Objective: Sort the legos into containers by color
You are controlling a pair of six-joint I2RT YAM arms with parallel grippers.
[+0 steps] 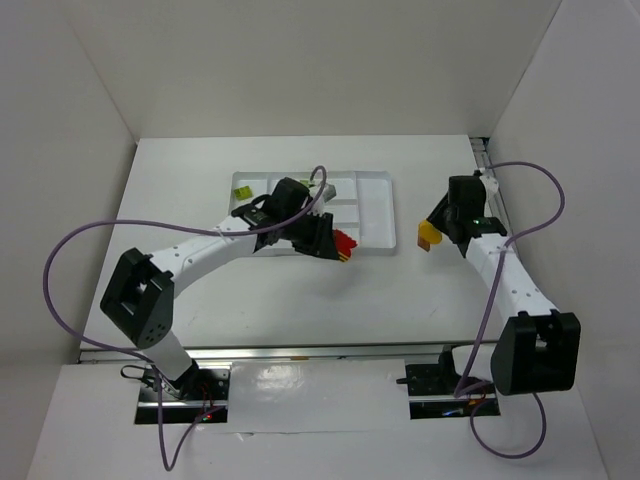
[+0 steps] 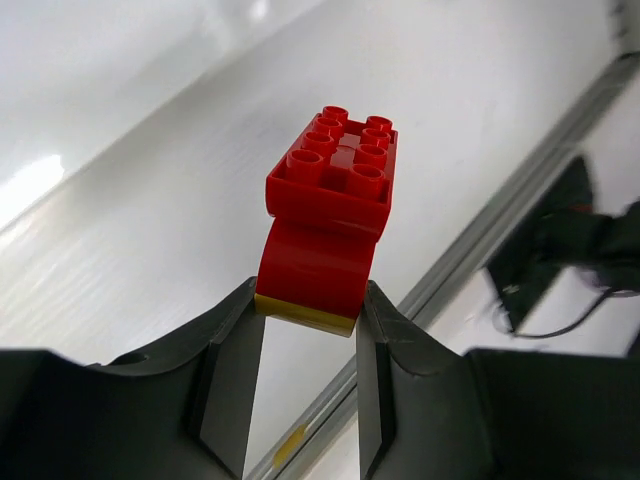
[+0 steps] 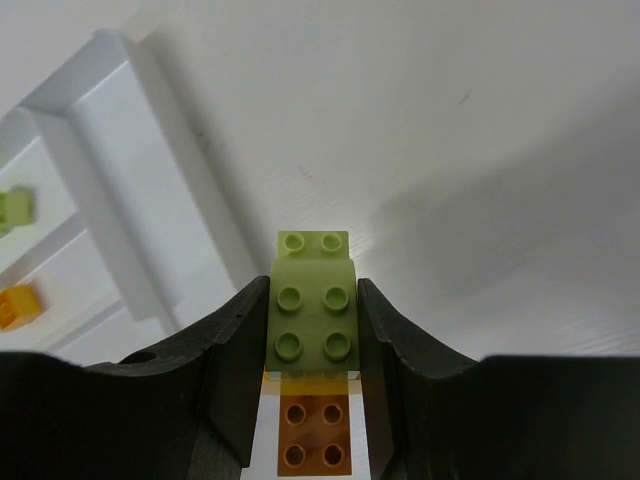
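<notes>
- Clamped between the left jaws: a red lego (image 2: 330,190), gripped at its curved lower part, with eight studs on its flat top.
- Under that red piece, a thin yellow strip (image 2: 305,316), possibly a second brick, with too little of it visible to say.
- From above, held at the end of the left arm (image 1: 200,247), just beside the near edge of the white tray (image 1: 378,205), over the bench (image 1: 300,300).
- Clamped between the right jaws: a lime green lego (image 3: 312,310), squeezed on both sides, studs toward the wrist camera.
- Beneath it, with a yellow piece between, a brownish-orange lego (image 3: 312,440) with four studs in view.
- Held to the right of the tray and apart from it, above the bench, at the end of the right arm (image 1: 510,280).
- Lying in the tray, seen from the right wrist: a second lime lego (image 3: 12,208) in one compartment and a yellow-orange lego (image 3: 18,305) in the neighbouring one, with a low ridge between them.
- Flat on the bench, to the left of the right arm's working end: the tray itself, long side running across the overhead view.
</notes>
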